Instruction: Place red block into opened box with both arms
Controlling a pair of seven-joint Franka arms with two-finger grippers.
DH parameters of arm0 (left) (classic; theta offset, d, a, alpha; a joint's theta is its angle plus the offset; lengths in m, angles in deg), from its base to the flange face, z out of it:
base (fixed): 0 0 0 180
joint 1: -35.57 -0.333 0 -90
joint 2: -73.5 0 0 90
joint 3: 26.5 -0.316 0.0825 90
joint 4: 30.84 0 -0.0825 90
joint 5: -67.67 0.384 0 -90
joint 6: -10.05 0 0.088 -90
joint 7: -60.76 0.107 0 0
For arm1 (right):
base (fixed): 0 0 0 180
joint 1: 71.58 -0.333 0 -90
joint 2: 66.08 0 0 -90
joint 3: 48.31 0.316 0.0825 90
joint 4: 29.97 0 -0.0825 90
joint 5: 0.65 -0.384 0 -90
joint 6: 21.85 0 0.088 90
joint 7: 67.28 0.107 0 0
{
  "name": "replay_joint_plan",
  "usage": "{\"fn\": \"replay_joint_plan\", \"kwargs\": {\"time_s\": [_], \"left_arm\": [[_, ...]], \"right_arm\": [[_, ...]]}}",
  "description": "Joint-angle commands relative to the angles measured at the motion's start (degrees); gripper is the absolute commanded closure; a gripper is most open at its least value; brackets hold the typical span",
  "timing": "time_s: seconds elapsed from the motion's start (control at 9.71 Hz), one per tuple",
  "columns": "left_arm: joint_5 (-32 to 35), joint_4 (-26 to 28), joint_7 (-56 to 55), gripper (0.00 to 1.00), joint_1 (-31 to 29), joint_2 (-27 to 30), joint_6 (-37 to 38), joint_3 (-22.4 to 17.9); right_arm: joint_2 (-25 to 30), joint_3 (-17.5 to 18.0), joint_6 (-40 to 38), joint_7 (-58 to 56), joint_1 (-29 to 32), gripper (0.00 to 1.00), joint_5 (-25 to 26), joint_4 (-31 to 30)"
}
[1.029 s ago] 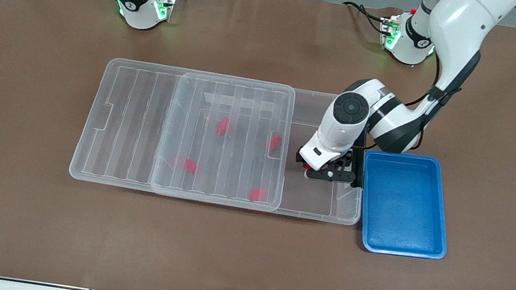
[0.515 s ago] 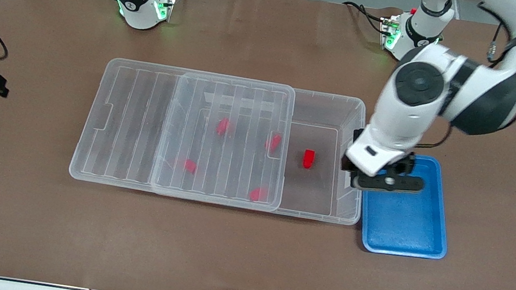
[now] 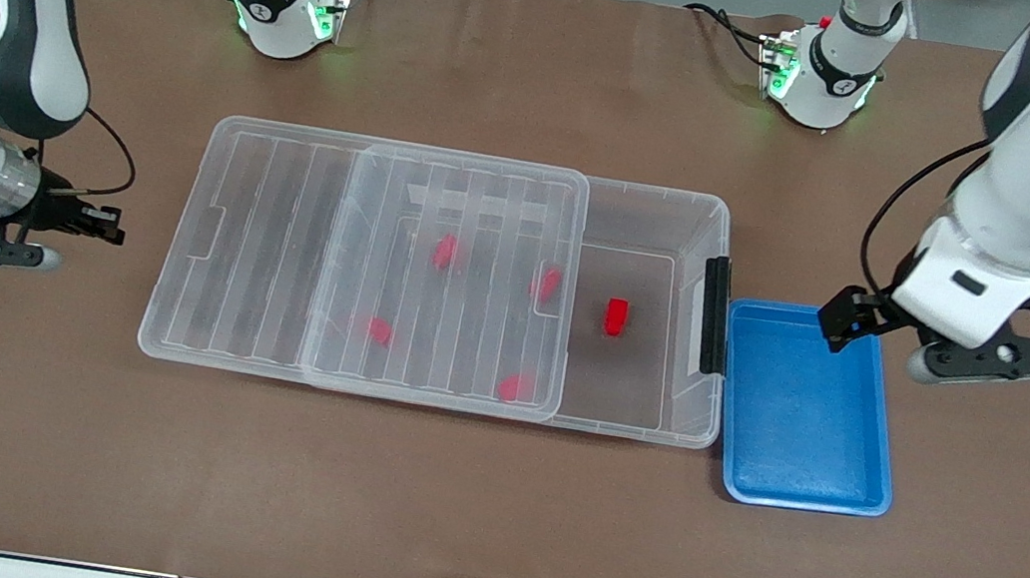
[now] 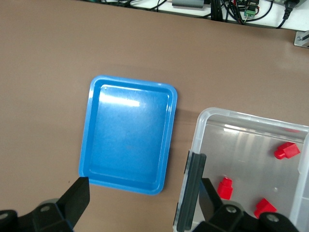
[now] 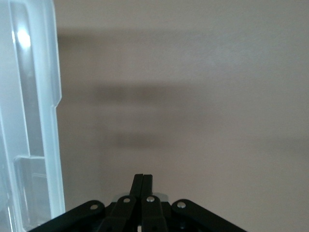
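Note:
The red block [image 3: 615, 316] [image 4: 225, 187] lies loose on the floor of the clear box [image 3: 667, 208], in the uncovered part near the black latch [image 3: 714, 315]. The ribbed lid [image 3: 279, 246] is slid toward the right arm's end, and several more red blocks [image 3: 445, 251] show through it. My left gripper [image 3: 999, 359] [image 4: 144, 203] hangs open and empty, high over the table by the blue tray. My right gripper [image 3: 113, 226] [image 5: 143, 178] is shut on nothing, well above the table off the lid's end.
A blue tray [image 3: 800, 470] [image 4: 128, 135] with nothing in it sits against the latch end of the box, toward the left arm's end. Brown table surface stretches all round the box and tray.
The left gripper has let the red block go in the box, then risen and swung out past the blue tray. The right arm has come into view beside the lid, and its gripper has shut.

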Motion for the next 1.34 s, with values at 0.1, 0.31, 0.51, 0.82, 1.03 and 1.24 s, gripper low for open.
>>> {"fn": "replay_joint_plan", "kwargs": {"time_s": [0.1, 0.31, 0.51, 0.82, 1.03, 1.24], "left_arm": [[-6.6, 2.3, 13.3, 0.00, -0.5, 5.2, 3.3, -6.2], [-11.4, 3.8, 22.0, 0.00, 6.1, 9.2, 6.7, -19.5], [-13.5, 10.3, 25.2, 0.00, 6.7, 15.1, 9.4, -24.2], [-13.4, 17.7, 25.1, 0.00, 6.6, 21.4, 9.4, -24.0], [-13.4, 18.0, 24.5, 0.00, 6.7, 21.6, 9.4, -23.0], [-13.4, 17.7, 24.4, 0.00, 6.7, 21.5, 9.4, -22.3]], "right_arm": [[0.3, 1.4, 0.8, -1.6, -0.6, 1.00, -3.0, -1.8], [-0.5, 2.1, 0.7, -3.4, -0.6, 1.00, -3.5, -1.8], [-0.6, 2.1, 0.4, -3.5, -0.7, 1.00, -6.0, -1.8], [-1.3, 4.2, 0.3, -3.3, -0.6, 1.00, -7.5, -1.7], [-1.5, 5.3, 0.2, -2.8, -0.6, 1.00, -7.7, -1.5], [-1.8, 6.4, 0.0, -2.7, -0.8, 1.00, -9.1, -1.4]]}}
